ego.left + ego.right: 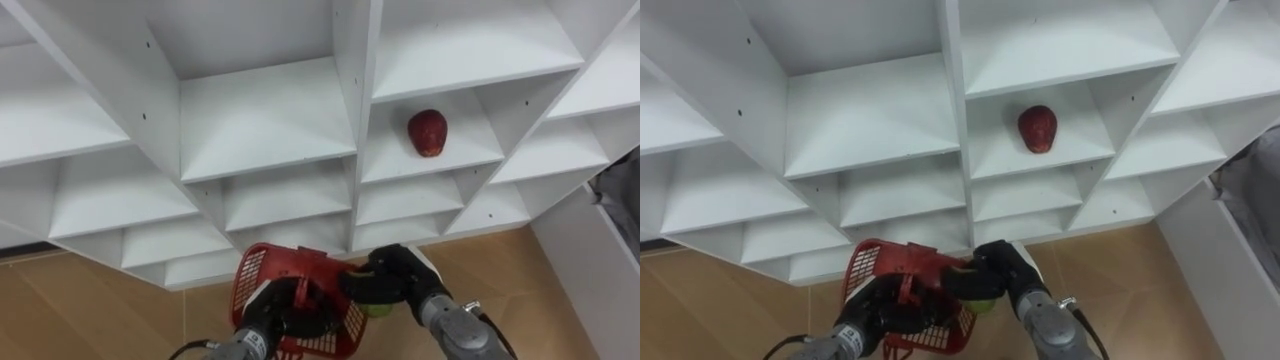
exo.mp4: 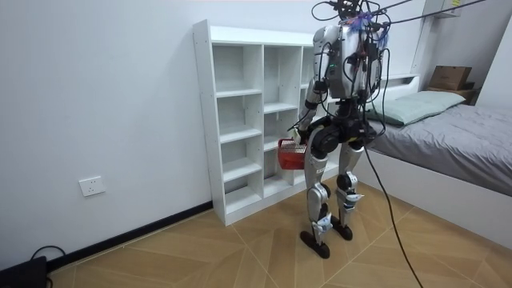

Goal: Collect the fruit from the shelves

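Observation:
A red apple lies on a white closet shelf, upper right of centre in the eye views. Low in the picture my left hand is curled round the handle of a red mesh basket. My right hand is curled round a green fruit right at the basket's right edge. In the room view I stand facing the white closet, holding the basket at hip height.
The closet has several open white compartments in rows. Wooden floor lies below it. A bed stands behind me on the room view's right, its white frame at the eye view's right edge.

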Tool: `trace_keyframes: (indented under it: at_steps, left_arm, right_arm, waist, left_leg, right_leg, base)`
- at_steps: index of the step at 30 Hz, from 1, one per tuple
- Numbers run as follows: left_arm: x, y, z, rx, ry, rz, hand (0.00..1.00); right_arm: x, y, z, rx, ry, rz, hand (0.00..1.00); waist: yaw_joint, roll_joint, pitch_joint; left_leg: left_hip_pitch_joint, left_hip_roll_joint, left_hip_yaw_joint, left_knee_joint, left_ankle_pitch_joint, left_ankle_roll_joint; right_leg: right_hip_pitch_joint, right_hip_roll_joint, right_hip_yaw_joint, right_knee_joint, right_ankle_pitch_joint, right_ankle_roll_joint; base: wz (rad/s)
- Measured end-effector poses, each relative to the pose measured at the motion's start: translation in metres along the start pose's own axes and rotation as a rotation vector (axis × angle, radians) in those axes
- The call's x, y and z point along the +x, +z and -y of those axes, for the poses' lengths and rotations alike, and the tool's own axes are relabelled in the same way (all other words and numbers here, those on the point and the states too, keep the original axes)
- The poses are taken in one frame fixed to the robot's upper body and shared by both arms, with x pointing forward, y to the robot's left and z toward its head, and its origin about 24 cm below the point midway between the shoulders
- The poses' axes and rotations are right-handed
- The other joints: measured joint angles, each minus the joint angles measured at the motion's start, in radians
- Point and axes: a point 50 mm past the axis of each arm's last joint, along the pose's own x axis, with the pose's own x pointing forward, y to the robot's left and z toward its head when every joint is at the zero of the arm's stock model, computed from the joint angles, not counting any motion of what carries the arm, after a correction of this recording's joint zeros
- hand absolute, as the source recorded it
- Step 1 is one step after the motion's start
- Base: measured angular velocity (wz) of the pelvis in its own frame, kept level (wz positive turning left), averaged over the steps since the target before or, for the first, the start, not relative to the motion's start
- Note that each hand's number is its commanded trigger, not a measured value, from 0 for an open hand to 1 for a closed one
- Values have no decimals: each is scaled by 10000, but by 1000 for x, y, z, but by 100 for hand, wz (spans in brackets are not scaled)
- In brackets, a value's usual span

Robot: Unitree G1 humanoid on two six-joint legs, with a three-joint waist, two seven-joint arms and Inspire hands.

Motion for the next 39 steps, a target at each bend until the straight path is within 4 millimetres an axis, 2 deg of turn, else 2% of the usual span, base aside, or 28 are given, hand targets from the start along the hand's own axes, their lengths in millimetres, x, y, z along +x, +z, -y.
trace_keyframes:
  at_steps: [14, 25, 39]
  left_arm:
    - [3, 5, 4, 140, -505, 97, 100]
    - [5, 6, 14, -24, -934, 54, 100]
    - [6, 9, 18, -761, -1120, 189, 100]
  right_arm:
    - [6, 5, 2, -65, -372, -31, 100]
    - [6, 2, 0, 12, -716, -206, 100]
    - [9, -4, -6, 1372, -935, -600, 100]
  waist:
    - [33, -20, -10]
    - [31, -19, -10]
    - [46, -43, 5]
  left_leg:
    - [-78, 13, 0, 22, 0, -1]
    - [-86, 13, 22, -21, 0, -1]
    - [-32, 6, 70, -31, 1, -1]
  right_leg:
    - [-69, -7, -13, -14, 3, -4]
    - [-74, -6, -23, -31, 2, -3]
    - [-50, 2, 10, -18, 2, -3]
  base:
    - [0]
    - [0]
    - [0]
